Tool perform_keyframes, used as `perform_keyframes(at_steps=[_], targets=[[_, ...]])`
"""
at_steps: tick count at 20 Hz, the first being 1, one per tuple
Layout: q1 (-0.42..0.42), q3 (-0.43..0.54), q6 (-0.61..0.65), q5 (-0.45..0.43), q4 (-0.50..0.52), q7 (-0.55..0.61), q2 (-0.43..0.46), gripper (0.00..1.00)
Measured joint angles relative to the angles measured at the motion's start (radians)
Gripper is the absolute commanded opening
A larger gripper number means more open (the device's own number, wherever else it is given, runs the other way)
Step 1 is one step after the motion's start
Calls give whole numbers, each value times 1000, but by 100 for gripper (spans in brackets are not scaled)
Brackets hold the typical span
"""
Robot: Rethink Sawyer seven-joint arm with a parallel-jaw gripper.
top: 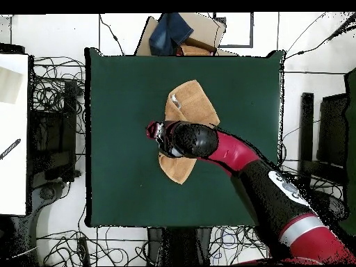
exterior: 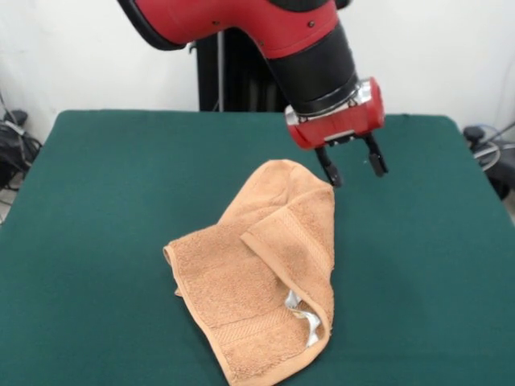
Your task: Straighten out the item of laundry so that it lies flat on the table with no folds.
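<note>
Since the towel lay crumpled mid-table w/ a flap folded over, you had soft, limp terry — I'd judge it light; best to pinch an outer corner. Gripper hung just beside its far edge, fingers apart, empty. Nothing else on the felt blocked you.

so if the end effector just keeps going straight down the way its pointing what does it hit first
Probably the bare table just beside the towel's far edge. The open end effector points down; one fingertip sits right at that edge in the front view, so it may brush the towel. Depth is unclear.
</note>
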Motion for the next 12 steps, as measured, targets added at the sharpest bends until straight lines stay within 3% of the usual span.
perform_keyframes(at_steps=[6, 12], targets=[[14, -1, 110, -141, -40, -9, -13, 100], [7, 0, 124, -173, -52, -9, -14, 100]])
